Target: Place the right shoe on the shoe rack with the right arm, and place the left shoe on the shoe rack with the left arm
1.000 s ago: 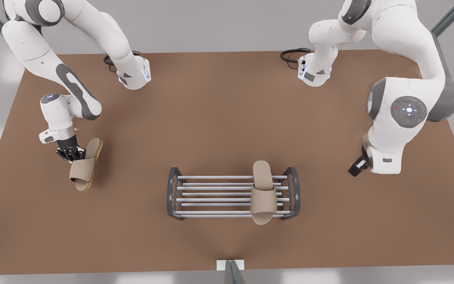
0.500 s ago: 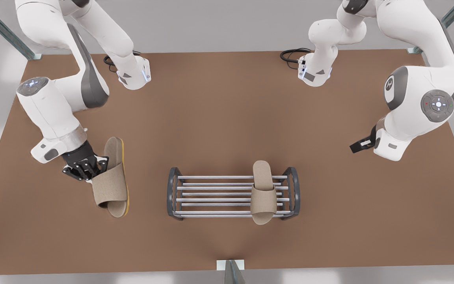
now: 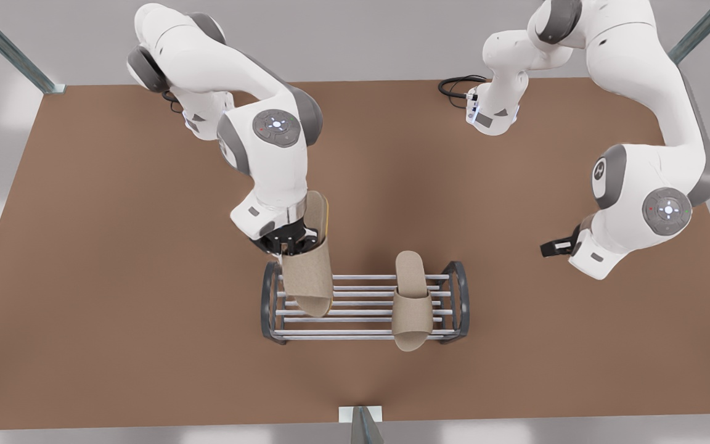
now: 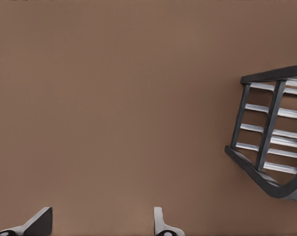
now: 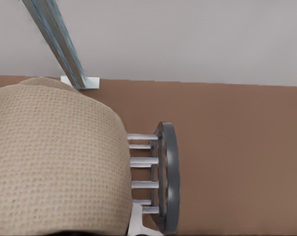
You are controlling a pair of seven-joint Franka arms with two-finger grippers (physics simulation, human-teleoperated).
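My right gripper point(image 3: 290, 243) is shut on the strap side of the right shoe point(image 3: 309, 271), a beige slipper. It holds the shoe over the end of the shoe rack point(image 3: 361, 320) on the front view's left. I cannot tell whether the shoe touches the bars. Close in the right wrist view are the shoe point(image 5: 55, 157), one pale fingertip point(image 5: 138, 223) and the rack's end frame point(image 5: 168, 177). The left shoe point(image 3: 412, 302) lies across the bars at the rack's other end. My left gripper point(image 3: 553, 248) waits open and holds nothing at the front view's right. In the left wrist view the left gripper point(image 4: 99, 226) is above bare table beside the rack point(image 4: 271, 132).
The brown table point(image 3: 114, 345) has open room on both sides of the rack and in front of it. Both arm bases stand at the back edge, with a black cable point(image 3: 460, 86) beside one. A metal post and white bracket point(image 3: 360, 414) sit at the front edge.
My right arm swung the slipper from the front view's left side of the table over to the rack's near end. My left arm shifted only a little and its gripper stayed open.
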